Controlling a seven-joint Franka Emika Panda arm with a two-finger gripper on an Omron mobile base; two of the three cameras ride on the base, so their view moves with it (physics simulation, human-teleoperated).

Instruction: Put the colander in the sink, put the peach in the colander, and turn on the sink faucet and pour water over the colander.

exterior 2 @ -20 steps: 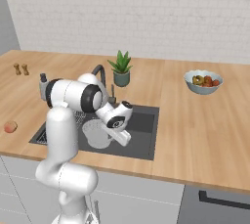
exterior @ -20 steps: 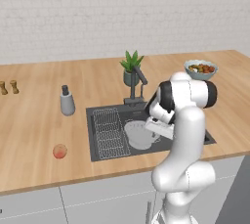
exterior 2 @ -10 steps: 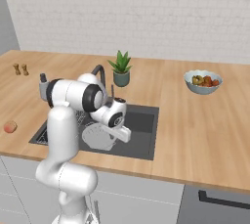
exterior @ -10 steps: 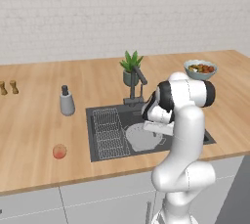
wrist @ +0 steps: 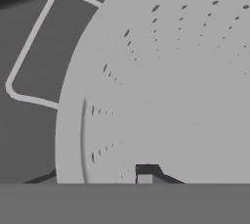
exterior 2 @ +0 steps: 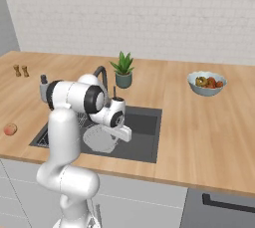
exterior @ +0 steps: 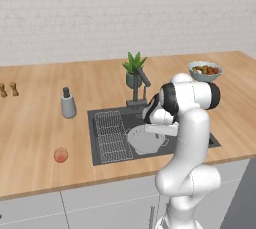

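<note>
The white perforated colander (exterior: 144, 142) (exterior 2: 98, 140) sits low in the dark sink (exterior: 102, 155) (exterior 2: 145, 137), beside the wire rack. In the hand view my gripper (wrist: 97, 175) straddles the colander (wrist: 166, 96) rim. One fingertip (wrist: 146, 171) is inside the bowl, and the other is outside, mostly hidden under the rim. The gripper looks shut on the colander wall. The peach (exterior: 61, 155) (exterior 2: 10, 129) lies on the counter left of the sink. The faucet (exterior: 141, 80) (exterior 2: 102, 73) stands behind the basin with its spout angled over it.
A grey soap dispenser (exterior: 67, 104) stands left of the sink and a potted plant (exterior: 133, 71) (exterior 2: 123, 70) behind it. At the far right is the grey fruit bowl (exterior: 205, 71) (exterior 2: 206, 82). Two small shakers (exterior: 8, 89) (exterior 2: 20, 70) stand far left.
The hand has turned, and the colander has gone from tilted to nearly level, lower inside the basin. The peach, the faucet and everything on the counter stay where they were.
</note>
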